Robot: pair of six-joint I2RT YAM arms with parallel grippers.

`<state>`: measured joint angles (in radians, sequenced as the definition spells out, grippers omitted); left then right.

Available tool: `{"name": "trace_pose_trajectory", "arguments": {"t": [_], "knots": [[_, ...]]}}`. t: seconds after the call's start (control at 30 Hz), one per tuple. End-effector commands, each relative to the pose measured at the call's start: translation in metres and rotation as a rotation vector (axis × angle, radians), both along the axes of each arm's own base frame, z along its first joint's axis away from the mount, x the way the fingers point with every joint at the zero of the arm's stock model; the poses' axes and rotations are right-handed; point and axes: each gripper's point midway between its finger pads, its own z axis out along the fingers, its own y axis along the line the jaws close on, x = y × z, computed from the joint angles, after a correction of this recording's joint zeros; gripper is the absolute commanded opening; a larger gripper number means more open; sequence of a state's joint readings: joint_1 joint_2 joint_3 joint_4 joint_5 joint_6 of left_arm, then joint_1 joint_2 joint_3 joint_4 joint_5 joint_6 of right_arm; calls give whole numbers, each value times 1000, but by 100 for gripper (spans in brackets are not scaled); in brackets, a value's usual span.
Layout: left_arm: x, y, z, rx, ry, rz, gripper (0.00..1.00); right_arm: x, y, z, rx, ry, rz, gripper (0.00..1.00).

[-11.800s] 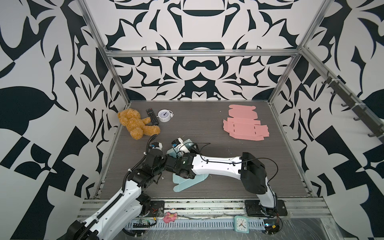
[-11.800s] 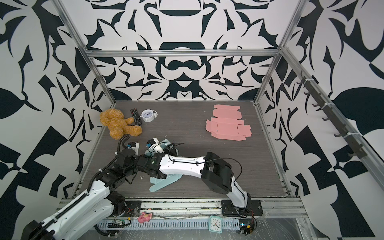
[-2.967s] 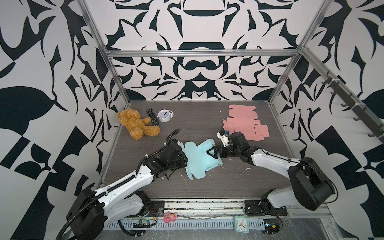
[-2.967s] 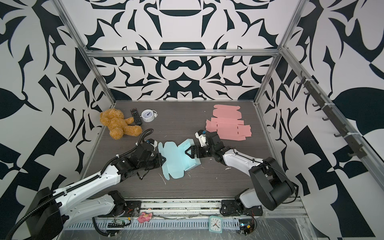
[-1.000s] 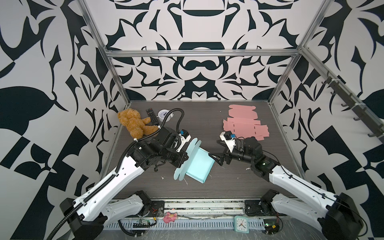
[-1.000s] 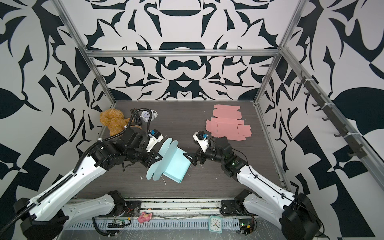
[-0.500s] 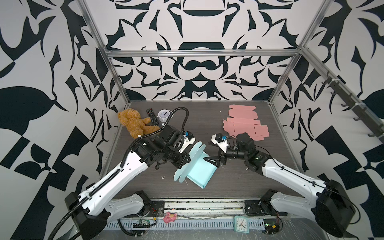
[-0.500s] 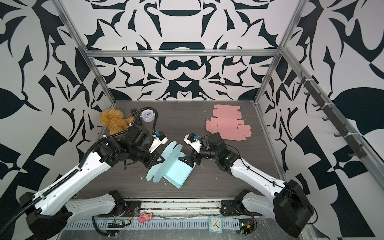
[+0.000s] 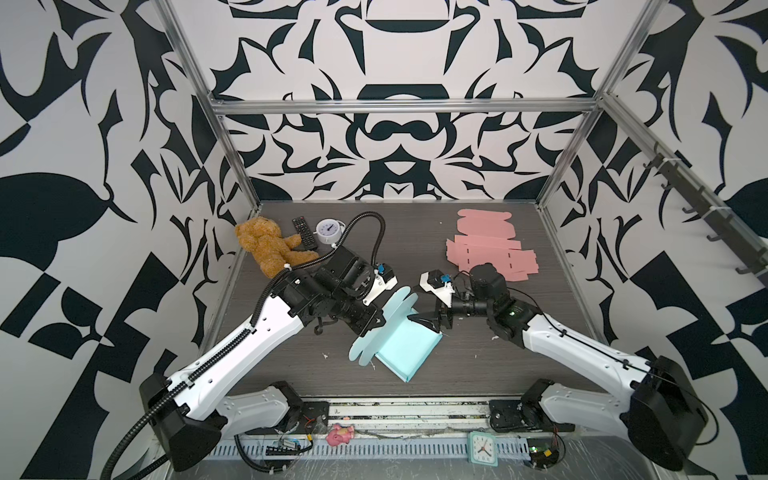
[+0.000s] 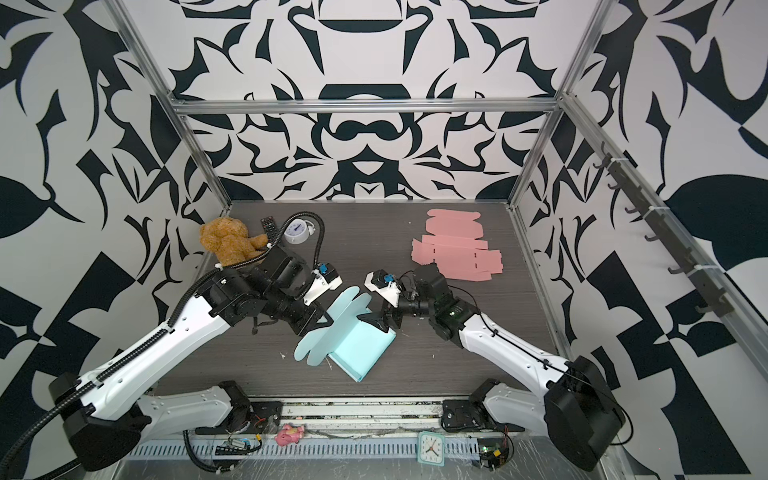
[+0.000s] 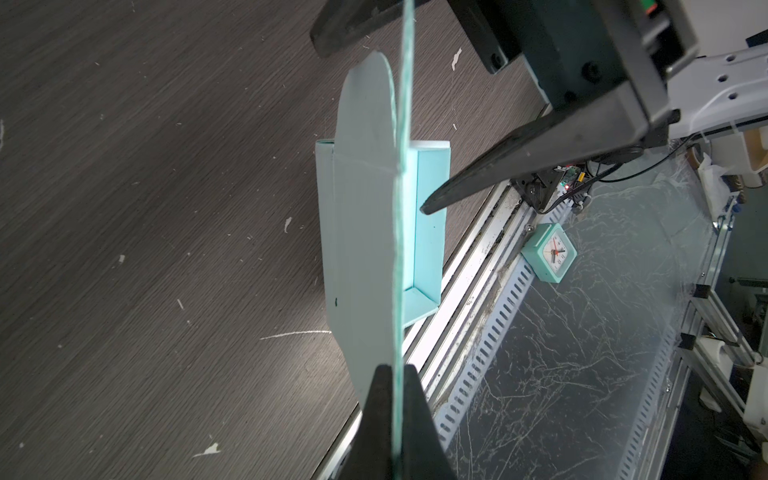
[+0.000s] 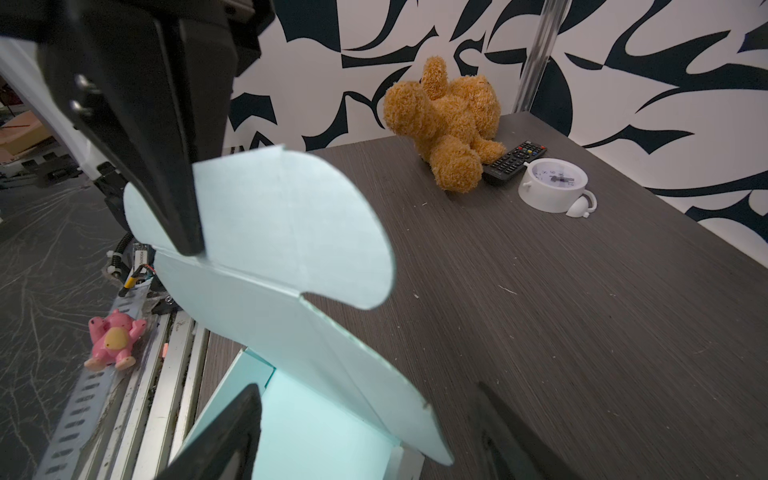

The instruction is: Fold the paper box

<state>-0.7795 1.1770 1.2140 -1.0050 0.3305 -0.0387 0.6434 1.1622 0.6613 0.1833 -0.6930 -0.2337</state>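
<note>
The left gripper (image 11: pixel 397 370) is pinching the rounded lid flap of the blue paper box (image 9: pixel 405 349) tight, holding it over the middle of the table (image 9: pixel 478 370). The right gripper (image 12: pixel 365 419) is straddling the box's rear wall with its jaws well apart; whether it is touching the card is hard to tell.

Left tool (image 10: pixel 326 322) pinches paper box (image 10: pixel 359 345) lid at 10 o'clock; right tool (image 10: pixel 380 322), jaws apart, at box's 1 o'clock corner.
</note>
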Motion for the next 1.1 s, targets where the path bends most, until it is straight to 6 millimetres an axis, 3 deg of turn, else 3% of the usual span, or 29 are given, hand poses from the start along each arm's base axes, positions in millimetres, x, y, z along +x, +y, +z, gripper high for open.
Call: {"name": "trace_pose_trajectory", "arguments": {"t": [0.0,0.4,0.67,1.07], "knots": [[-6,2,4,7,10,-27,2,-1,6,22,43,-50,35,69],[-5,2,5,40,-2,-31,5,-8,7,28,61,-46,65,51],[-2,5,4,63,-22,-20,5,-7,8,27,59,-30,68,27],[4,6,0,90,-28,-2,4,-1,7,20,28,-37,28,17]]}}
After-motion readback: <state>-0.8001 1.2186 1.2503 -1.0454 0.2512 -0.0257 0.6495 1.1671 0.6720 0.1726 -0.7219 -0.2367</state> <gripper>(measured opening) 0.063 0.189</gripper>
